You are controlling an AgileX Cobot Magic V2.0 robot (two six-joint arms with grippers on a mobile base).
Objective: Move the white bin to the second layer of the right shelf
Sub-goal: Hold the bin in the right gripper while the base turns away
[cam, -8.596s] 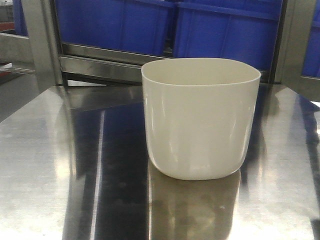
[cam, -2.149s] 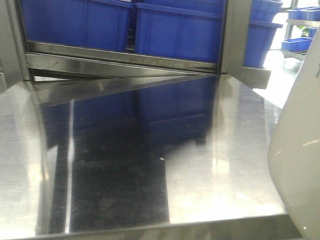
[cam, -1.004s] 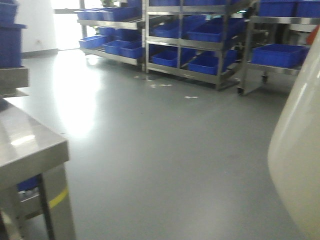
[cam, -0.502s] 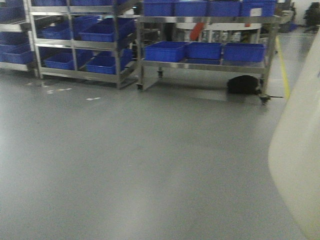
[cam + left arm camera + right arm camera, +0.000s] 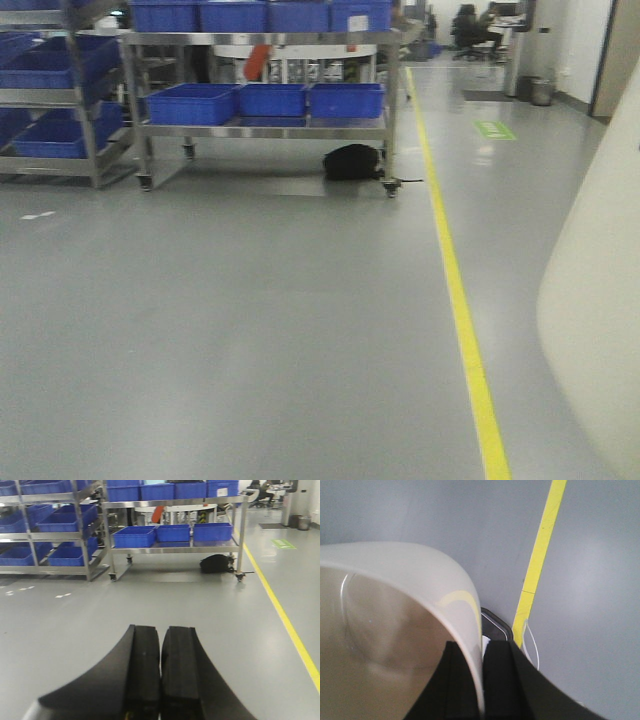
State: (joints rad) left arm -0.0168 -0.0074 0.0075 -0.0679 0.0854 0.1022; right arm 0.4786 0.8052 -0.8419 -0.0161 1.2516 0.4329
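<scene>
Right wrist-mounted view told most of it: the right gripper (image 5: 481, 652) was clamped on the bin (image 5: 395, 625), one black finger inside the rim and the other outside, with the wall pinched between them. So the bin was hanging off that arm up in the air, with nothing under it but grey floor (image 5: 410, 515) and a yellow line (image 5: 540, 565). In the front view it only showed as a big cream curve filling the right edge (image 5: 600, 300).

The left gripper (image 5: 161, 645) had its fingers pressed together with nothing in them, just pointing out over the floor.

My read is that this was the carry step, bin picked up and the robot somewhere between pickup and drop-off. All I could see ahead was a wheeled rack (image 5: 260, 128) with blue crates (image 5: 190, 103) and a black bag (image 5: 350, 162) under it. No roller level in any view, so I couldn't tell how close the shelf was.

The next move called for getting the right shelf in front of the robot, lining the bin's base up over the second layer's rails, setting it down level and only then letting go. With a one-wall grip, I'd guess tilt was the thing to watch.
</scene>
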